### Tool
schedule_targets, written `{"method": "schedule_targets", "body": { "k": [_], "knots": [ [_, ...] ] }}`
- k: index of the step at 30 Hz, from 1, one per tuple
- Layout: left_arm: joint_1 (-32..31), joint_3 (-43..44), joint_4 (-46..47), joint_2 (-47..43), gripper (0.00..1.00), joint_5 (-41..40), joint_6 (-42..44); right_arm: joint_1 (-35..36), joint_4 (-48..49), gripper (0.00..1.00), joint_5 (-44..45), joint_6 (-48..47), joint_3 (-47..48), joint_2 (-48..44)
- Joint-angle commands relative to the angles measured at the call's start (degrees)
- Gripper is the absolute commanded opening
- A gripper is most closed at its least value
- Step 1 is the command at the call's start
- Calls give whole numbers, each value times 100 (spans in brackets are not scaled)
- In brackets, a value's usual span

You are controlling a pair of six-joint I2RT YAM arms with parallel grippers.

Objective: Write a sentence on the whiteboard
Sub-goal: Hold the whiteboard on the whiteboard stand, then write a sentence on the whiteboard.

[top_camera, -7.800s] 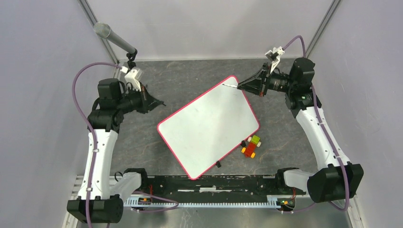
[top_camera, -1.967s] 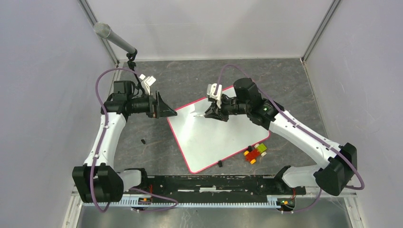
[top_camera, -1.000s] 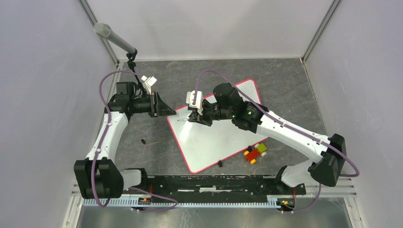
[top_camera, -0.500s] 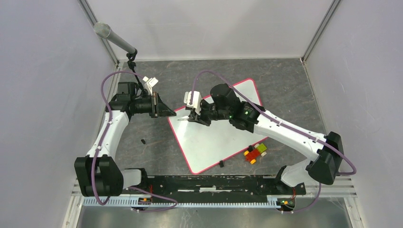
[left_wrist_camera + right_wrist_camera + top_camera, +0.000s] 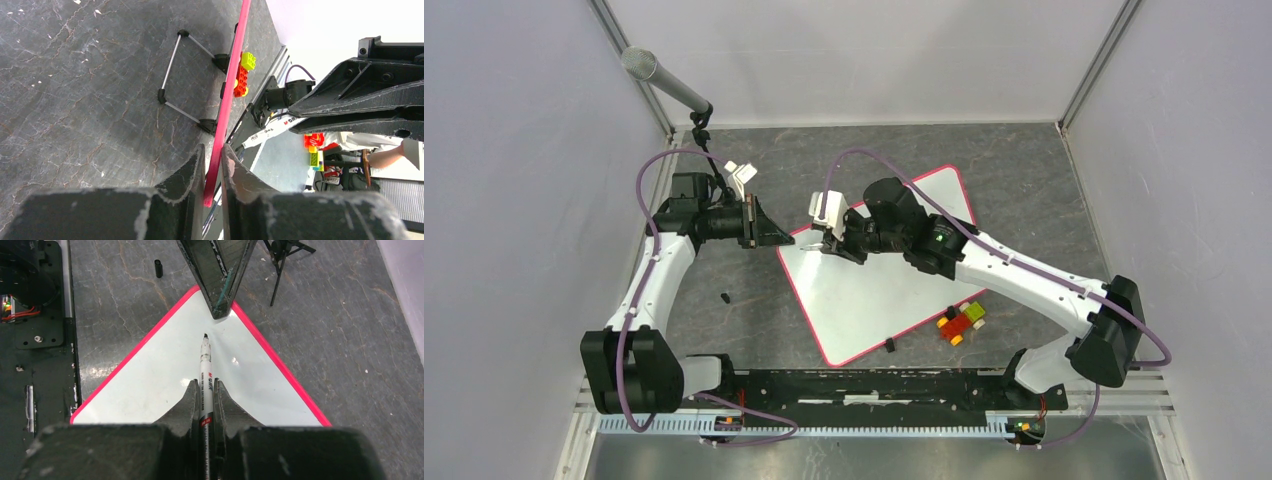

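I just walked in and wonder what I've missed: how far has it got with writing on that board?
Done: the left jaws are shut on a corner of the whiteboard, steadying it, and the right jaws are shut on an uncapped marker. In hand: the marker's tip hangs near that corner, seemingly about to start. Left: the whole sentence; the white surface shows no writing.

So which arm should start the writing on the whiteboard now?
Right. The right gripper holds the marker, tip bare, over a blank corner of the whiteboard. The left gripper is clamped on the pink rim at that corner, so it probably serves better steadying the board.
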Motion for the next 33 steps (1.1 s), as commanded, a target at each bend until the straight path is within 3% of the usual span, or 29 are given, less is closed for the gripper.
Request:
{"method": "schedule_targets", "body": {
  "k": [1, 33],
  "knots": [
    [-11, 88, -3, -85, 2, -25, 157, 35, 176, 0, 248, 83, 103, 3],
    [-38, 63, -7, -136, 2, -7, 245, 219, -2, 0, 346, -63, 351, 381]
  ]
}}
